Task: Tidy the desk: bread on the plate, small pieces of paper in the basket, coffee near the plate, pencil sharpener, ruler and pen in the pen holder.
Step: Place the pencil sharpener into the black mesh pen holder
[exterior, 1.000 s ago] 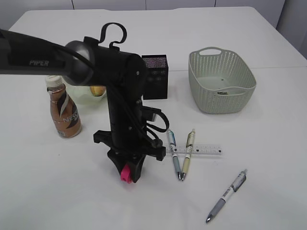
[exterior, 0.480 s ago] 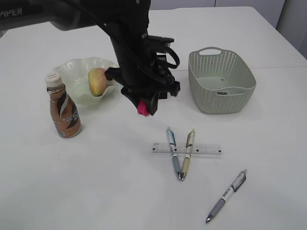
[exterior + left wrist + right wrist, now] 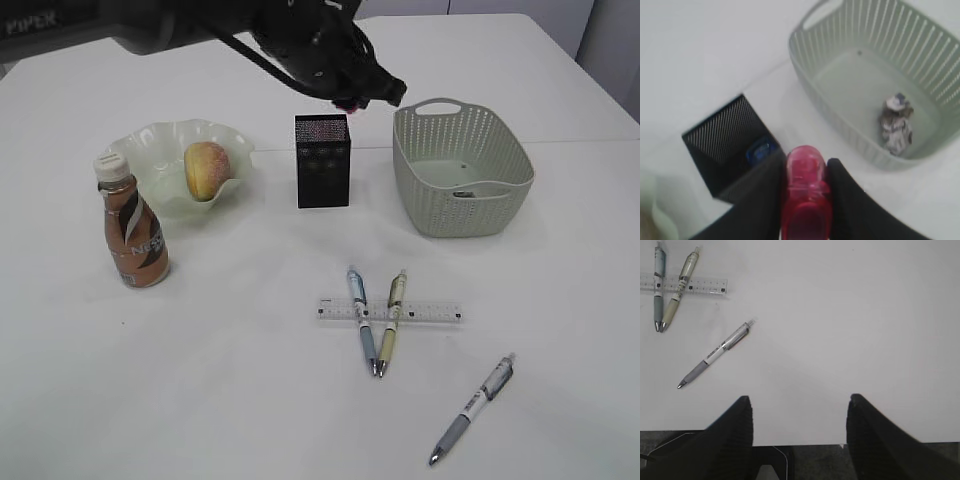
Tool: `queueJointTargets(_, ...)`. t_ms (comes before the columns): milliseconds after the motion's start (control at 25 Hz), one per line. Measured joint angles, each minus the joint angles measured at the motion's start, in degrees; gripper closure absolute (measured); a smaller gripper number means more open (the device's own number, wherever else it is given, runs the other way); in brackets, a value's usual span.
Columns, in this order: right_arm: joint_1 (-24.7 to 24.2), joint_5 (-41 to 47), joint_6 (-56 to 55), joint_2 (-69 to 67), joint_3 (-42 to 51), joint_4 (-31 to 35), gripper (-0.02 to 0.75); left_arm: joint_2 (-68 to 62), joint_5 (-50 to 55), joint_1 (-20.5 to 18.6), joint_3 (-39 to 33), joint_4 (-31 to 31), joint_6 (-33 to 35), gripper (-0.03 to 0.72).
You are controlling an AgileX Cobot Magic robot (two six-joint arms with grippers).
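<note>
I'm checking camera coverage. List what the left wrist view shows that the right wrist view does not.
Only the left wrist view: the pen holder with something blue inside, the basket holding a crumpled paper, and the left gripper closed on a pink pencil sharpener.
Only the right wrist view: three pens, two lying across the ruler, one apart, and the open, empty right gripper.
Both: the white desk.
</note>
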State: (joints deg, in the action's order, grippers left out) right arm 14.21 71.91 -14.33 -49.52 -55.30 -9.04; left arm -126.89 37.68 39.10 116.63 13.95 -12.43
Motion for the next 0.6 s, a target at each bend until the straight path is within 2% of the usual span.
queueJointTargets(160,0.0,0.0,0.0,0.0,0.0,0.0,0.271,-2.1,-10.0,-0.4,0.0,2.7,-1.7,0.528)
queueJointTargets(360,0.0,0.0,0.0,0.0,0.0,-0.3,0.271,-4.1,-13.8,-3.7,0.0,2.7,-9.4,0.528)
queueJointTargets(600,0.0,0.0,0.0,0.0,0.0,-2.0,0.271,-4.6,-16.9,-8.7,0.0,-2.7,-12.4,0.528)
